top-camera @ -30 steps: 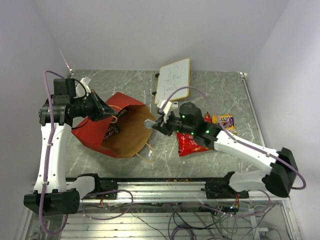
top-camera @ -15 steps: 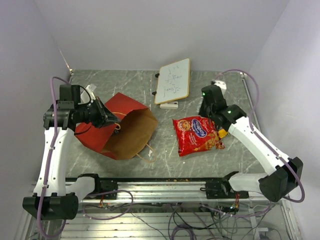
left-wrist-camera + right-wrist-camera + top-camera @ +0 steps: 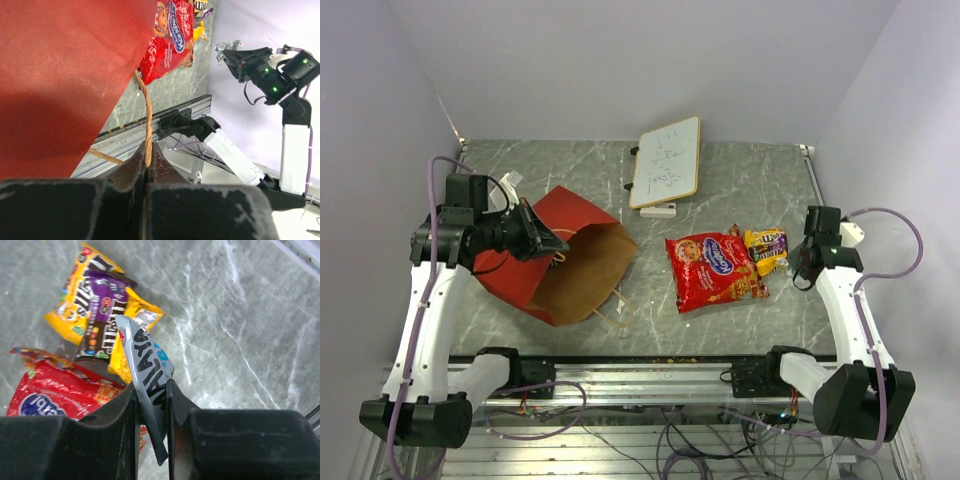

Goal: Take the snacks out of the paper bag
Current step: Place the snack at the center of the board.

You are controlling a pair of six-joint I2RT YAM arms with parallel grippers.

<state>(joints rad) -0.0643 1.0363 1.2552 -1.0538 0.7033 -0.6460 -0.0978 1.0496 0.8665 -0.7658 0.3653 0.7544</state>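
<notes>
Red paper bag [image 3: 575, 265], depths unseen: left hand [image 3: 146, 166] pinches its handle [image 3: 147, 120], right hand [image 3: 151, 390] pinches a silver bar [image 3: 144, 362].

I count one paper bag [image 3: 582, 262], one red cookie packet [image 3: 710, 268], three candy bars [image 3: 767, 242] beside that packet, one silver bar [image 3: 145, 370], one whiteboard [image 3: 667, 162].

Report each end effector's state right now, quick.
Left end effector: closed on the twisted handle of the paper bag.
Right end effector: closed on a silver candy bar.
</notes>
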